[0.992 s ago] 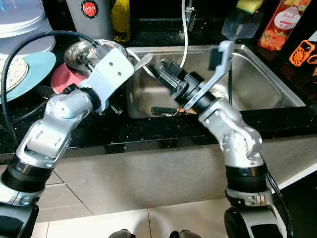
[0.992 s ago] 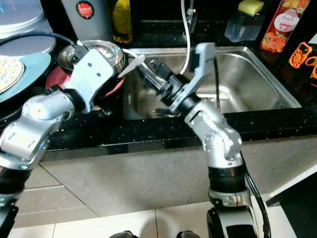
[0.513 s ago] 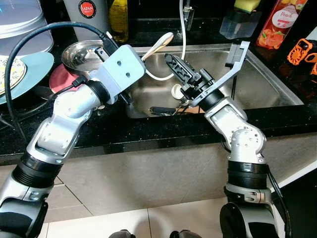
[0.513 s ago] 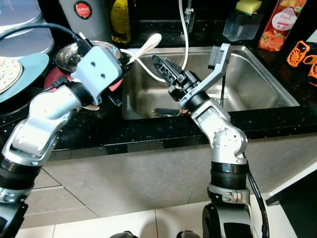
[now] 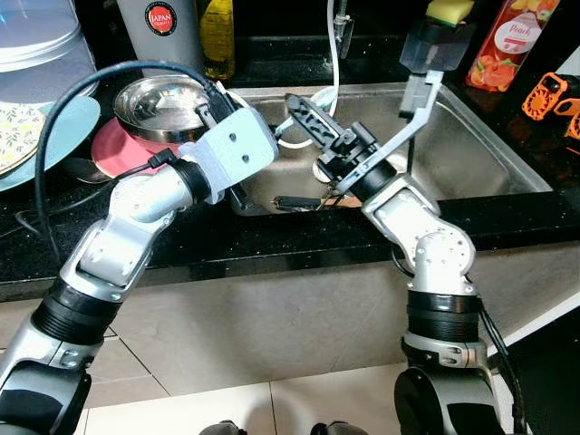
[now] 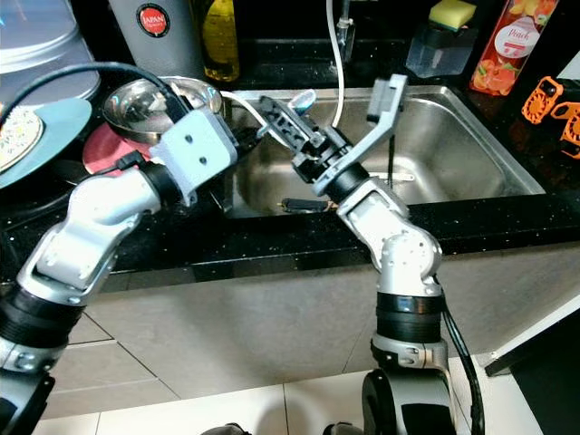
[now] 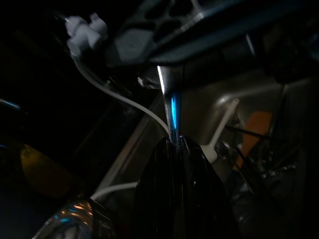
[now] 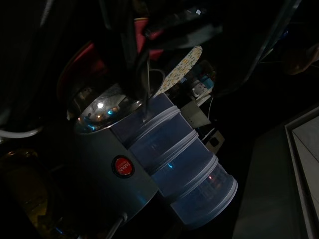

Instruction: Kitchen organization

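A metal spoon [image 7: 169, 107] is pinched by its thin handle in my left gripper [image 7: 175, 142], which is shut on it over the left end of the steel sink [image 5: 494, 149]. The spoon's bowl [image 6: 303, 97] points toward the tap. My right gripper [image 6: 281, 116] reaches in from the right and sits right at the spoon's bowl end. Whether it grips the spoon is hidden. A steel bowl [image 5: 163, 98] rests on a pink plate [image 5: 113, 149] just left of the sink.
A teal plate [image 5: 54, 127] and stacked clear containers [image 5: 36, 45] stand at the far left. A steel canister [image 5: 163, 23] and yellow bottle [image 5: 220, 32] line the back. A white hose [image 5: 332, 54] hangs over the sink. A black utensil [image 5: 294, 201] lies inside it.
The left gripper has moved the spoon a little over the sink's left end. The right gripper has risen a little to meet the spoon's bowl end.
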Tool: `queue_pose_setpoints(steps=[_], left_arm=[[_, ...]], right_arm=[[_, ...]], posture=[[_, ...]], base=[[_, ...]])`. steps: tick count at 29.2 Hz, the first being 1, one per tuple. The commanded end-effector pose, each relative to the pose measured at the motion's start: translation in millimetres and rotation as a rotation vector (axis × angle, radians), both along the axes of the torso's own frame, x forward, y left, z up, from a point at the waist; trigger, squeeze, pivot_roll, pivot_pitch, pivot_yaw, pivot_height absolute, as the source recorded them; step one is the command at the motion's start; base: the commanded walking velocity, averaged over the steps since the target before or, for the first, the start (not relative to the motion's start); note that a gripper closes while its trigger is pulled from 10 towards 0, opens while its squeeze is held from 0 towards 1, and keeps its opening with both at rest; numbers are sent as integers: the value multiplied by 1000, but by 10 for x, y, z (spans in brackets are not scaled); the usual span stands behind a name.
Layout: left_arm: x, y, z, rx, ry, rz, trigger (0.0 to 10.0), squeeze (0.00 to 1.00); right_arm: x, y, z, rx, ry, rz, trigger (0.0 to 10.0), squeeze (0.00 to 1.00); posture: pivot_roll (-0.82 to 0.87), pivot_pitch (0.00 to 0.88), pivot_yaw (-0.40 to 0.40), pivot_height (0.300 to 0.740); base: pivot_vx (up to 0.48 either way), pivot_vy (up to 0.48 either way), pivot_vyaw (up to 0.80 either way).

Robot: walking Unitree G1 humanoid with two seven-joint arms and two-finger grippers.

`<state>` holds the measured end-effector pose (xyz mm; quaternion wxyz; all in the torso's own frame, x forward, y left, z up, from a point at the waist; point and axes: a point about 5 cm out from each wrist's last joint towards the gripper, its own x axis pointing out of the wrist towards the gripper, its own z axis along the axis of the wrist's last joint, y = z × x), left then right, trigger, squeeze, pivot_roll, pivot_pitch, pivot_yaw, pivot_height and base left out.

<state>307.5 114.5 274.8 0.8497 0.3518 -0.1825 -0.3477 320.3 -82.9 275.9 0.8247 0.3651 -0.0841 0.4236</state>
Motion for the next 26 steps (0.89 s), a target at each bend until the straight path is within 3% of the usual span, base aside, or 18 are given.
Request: queue_pose_setpoints(steps=[1, 2, 12, 16, 18, 19, 20, 23, 24, 25, 26], left_arm=[[-1, -39, -60, 2, 26, -29, 10000, 0], [0, -40, -62, 1, 28, -33, 10000, 0], [34, -24, -24, -15, 20, -37, 10000, 0], [28, -17, 20, -42, 11, -37, 10000, 0], [35, 28, 135, -128, -8, -10, 10000, 0], [43, 50, 180, -167, -8, -2, 10000, 0], [56, 73, 208, -196, -4, 7, 10000, 1000], [36, 117, 252, -238, 16, 5, 10000, 1000], [14, 132, 286, -254, 17, -4, 10000, 573], [-3, 143, 309, -264, 18, -11, 10000, 573], [-22, 170, 356, -289, 17, -18, 10000, 0]], right_arm=[[-36, 26, 72, 1, -28, 20, 2392, 0], [-39, 29, 75, 2, -29, 22, 0, 0], [-30, 15, 73, -11, -40, 0, 0, 0], [5, -6, 45, -66, -44, -47, 0, 0], [57, -12, -2, -179, -64, -126, 0, 0], [87, -10, -31, -249, -79, -172, 10000, 0], [108, -4, -53, -286, -86, -200, 10000, 0], [230, -38, -117, -305, -39, -303, 10000, 0], [285, -66, -143, -322, -21, -352, 10000, 0], [320, -84, -160, -334, -10, -386, 10000, 0], [379, -111, -191, -355, 9, -433, 10000, 0]], posture=[[87, 3, -27, 740], [87, 3, -27, 740], [84, 6, -21, 740], [83, 8, -20, 740], [82, 9, -20, 740], [88, 10, -22, 740], [89, 11, -22, 740], [89, 11, -22, 740], [89, 11, -22, 740], [89, 11, -22, 740], [95, 17, -28, 740]], base=[[0, 0, 0], [0, 0, 0], [0, 0, 0], [0, 0, 0], [0, 0, 0], [0, 0, 0], [0, 0, 0], [0, 0, 0], [0, 0, 0], [0, 0, 0], [0, 0, 0]])
